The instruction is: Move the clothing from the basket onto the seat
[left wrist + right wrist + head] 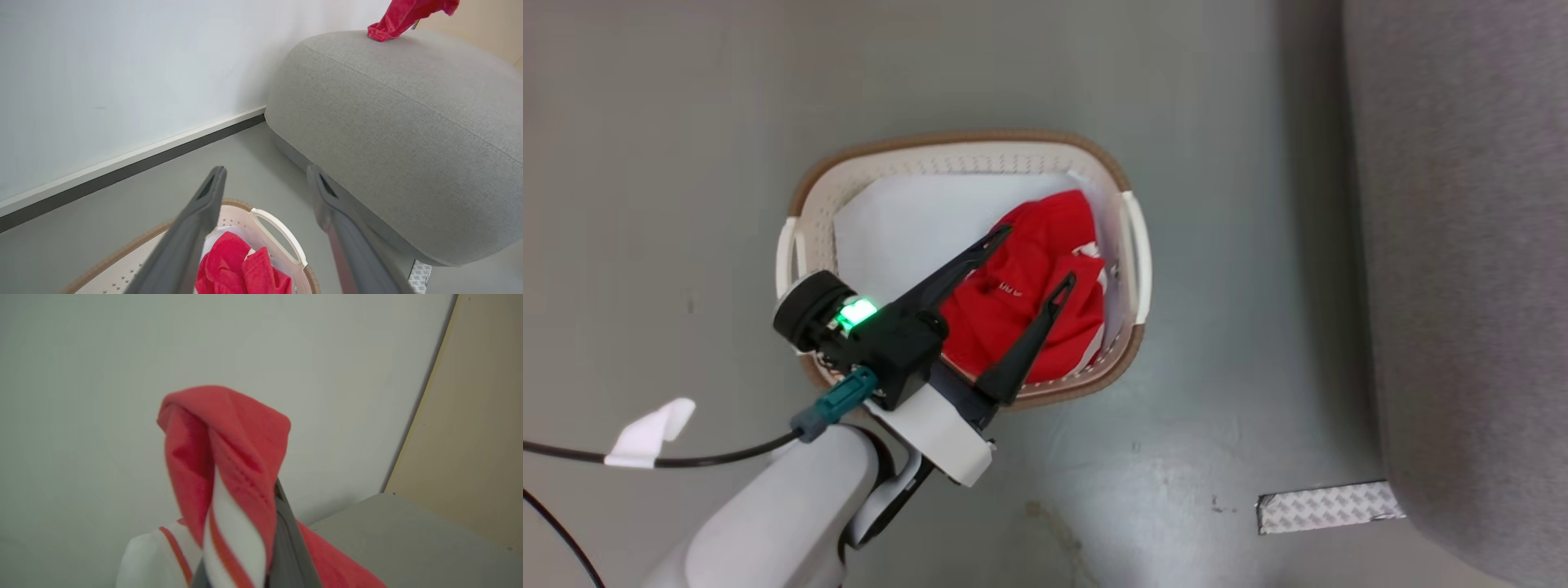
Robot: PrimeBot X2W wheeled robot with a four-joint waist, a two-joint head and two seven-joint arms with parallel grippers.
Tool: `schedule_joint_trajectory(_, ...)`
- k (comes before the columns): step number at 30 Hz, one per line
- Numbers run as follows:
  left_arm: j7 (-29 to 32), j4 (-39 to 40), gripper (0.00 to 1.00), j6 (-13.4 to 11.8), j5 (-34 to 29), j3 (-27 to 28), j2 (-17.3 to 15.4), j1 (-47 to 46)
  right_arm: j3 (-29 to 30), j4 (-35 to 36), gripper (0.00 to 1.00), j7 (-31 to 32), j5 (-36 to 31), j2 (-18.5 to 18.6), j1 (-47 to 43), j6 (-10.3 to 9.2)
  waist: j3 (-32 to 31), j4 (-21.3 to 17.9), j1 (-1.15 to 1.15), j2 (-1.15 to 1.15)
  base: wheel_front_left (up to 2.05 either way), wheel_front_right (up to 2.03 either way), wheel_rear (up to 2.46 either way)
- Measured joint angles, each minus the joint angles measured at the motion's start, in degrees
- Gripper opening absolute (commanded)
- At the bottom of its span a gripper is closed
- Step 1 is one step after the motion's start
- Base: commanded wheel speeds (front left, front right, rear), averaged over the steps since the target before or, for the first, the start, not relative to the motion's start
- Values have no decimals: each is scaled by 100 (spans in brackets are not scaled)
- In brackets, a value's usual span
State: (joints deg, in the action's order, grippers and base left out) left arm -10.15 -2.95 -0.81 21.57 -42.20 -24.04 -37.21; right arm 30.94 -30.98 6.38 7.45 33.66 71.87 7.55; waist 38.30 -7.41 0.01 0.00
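The left claw (1036, 257) hangs spread wide and empty above the basket (964, 140), its fingers straddling the red clothing (1013, 306) bunched against the basket's right wall on a white sheet (907, 229). I'd drop straight down and pinch a raised fold, not the sheet. Over the seat (1462, 245), the right claw (269, 543) is clamped tight on a striped red piece (229, 433). Lower that onto the cushion before letting go.

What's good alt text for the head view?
Seen from above, an oval cream basket on a grey floor holds red clothing on a white sheet; the robot's left arm hovers over it, jaws open. A grey seat lines the right edge.
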Motion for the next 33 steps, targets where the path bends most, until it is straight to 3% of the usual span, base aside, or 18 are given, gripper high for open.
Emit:
schedule_joint_trajectory(8,15,44,100,-163,40,25,-138,255,1258,-1003,0,-470,-1045,-843,-461,1,218,278,0,0,0,0,0)
schedule_joint_trajectory(9,14,56,100,-193,65,48,-167,303,1324,-1105,4,-538,-1227,-914,-533,1,192,283,-1,0,0,0,0)
schedule_joint_trajectory(11,11,85,100,-270,114,99,-213,406,1499,-1310,54,-633,-1458,-1042,-623,1,131,277,-1,0,0,0,0)
schedule_joint_trajectory(12,4,101,100,-292,122,121,-232,464,1568,-1394,100,-683,-1547,-1099,-638,1,98,269,-1,0,0,0,0)
schedule_joint_trajectory(17,-30,133,100,-390,234,231,-325,637,1573,-1737,100,-814,-1915,-1193,-651,1,-63,182,-1,0,0,0,0)
schedule_joint_trajectory(22,-146,75,100,-430,387,294,-310,737,864,-1982,100,-962,-1990,-1210,-902,1,-355,68,-1,0,0,0,0)
schedule_joint_trajectory(28,-299,-152,100,-456,527,387,-240,973,-76,-1911,100,-1346,-1457,-1236,-1661,1,-897,-58,-2,0,0,0,0)
schedule_joint_trajectory(33,-416,-312,100,-532,709,513,-213,1382,-842,-1235,100,-1618,-788,-1416,-2581,1,-1469,-126,-3,0,0,0,0)
